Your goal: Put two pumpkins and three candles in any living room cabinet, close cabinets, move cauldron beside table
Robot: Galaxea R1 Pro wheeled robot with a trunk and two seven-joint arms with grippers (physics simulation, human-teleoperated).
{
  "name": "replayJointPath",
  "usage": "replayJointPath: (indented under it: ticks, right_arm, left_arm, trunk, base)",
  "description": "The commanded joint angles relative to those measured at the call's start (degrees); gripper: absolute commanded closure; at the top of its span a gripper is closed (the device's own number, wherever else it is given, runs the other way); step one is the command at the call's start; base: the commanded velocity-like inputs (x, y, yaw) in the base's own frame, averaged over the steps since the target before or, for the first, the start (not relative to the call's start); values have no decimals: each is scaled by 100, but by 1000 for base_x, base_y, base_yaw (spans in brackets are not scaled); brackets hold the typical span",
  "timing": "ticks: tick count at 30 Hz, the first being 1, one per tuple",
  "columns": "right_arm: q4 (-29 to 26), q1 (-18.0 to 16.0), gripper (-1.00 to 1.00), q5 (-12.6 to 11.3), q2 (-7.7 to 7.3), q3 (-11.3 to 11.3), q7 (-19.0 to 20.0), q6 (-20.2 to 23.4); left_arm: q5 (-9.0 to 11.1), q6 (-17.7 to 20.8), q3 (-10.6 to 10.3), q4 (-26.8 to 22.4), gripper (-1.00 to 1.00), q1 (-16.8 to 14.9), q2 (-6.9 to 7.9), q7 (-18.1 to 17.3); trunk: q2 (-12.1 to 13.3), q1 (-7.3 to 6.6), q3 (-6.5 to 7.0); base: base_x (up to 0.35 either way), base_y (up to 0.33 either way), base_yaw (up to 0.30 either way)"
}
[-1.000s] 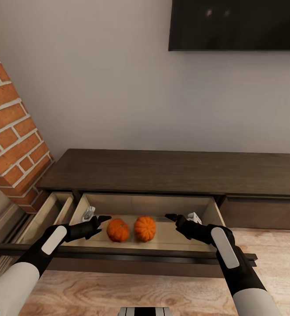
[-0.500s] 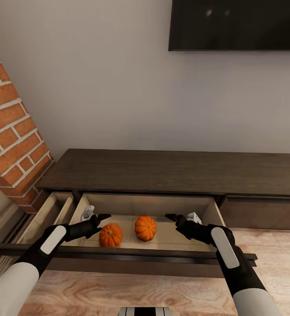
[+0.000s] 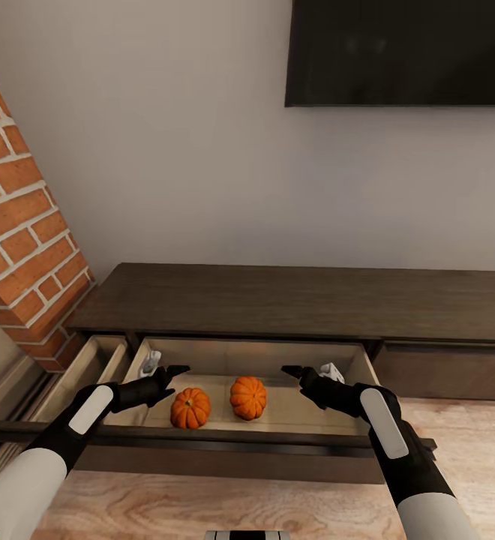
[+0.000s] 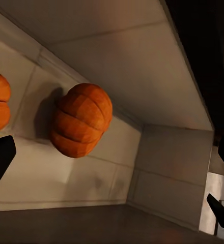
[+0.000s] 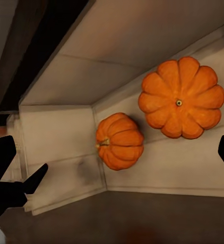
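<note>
Both pumpkins in open cabinet drawer; candles outstanding.
Left gripper and right gripper open, empty, flanking left pumpkin and right pumpkin; withdraw both clear before closing.

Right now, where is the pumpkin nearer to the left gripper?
In the head view, that pumpkin lies inside the open cabinet drawer, just beside the left gripper and left of the other pumpkin.

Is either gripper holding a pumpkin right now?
No: both pumpkins sit on the floor of the open drawer, while the left gripper and right gripper hover open and empty above it.
</note>
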Motion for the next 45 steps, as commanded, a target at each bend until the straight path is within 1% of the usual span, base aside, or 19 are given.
replayJointPath:
  ticks: [1,15,22,32,33,37,43,45]
  right_arm:
    - [-3,-3,-100,-14,1,-8,-9,27]
    - [6,-3,-100,2,1,-8,-17,19]
    - [14,-3,-100,11,1,-8,-20,37]
    - [16,-3,-100,8,-2,-15,-56,94]
    - [20,-3,-100,10,0,-16,-63,100]
    - [43,-3,-100,12,-10,-16,-74,110]
    - [124,-14,-100,12,-9,-16,-94,149]
    - [175,-26,-100,13,-4,-16,-104,271]
  left_arm:
    - [1,3,-20,4,-100,-3,6,-16]
    - [2,12,-20,10,-100,-3,2,3]
    - [6,13,-20,10,-100,-4,2,92]
    - [9,72,-20,55,-100,-5,2,419]
    - [8,117,-23,191,-100,-6,2,462]
    - [9,226,-34,447,-100,-10,8,495]
    - [9,405,-37,546,-100,-18,9,512]
    - [9,509,-38,555,-100,-23,9,514]
  trunk:
    - [0,-3,18]
    - [19,-39,328]
    - [28,-57,483]
    - [41,-83,705]
    - [43,-86,727]
    - [48,-96,816]
    - [56,-112,949]
    - [59,-117,993]
  base:
    - [0,0,0]
    - [0,0,0]
    - [0,0,0]
    - [0,0,0]
    - [0,0,0]
    - [0,0,0]
    - [0,0,0]
    - [0,0,0]
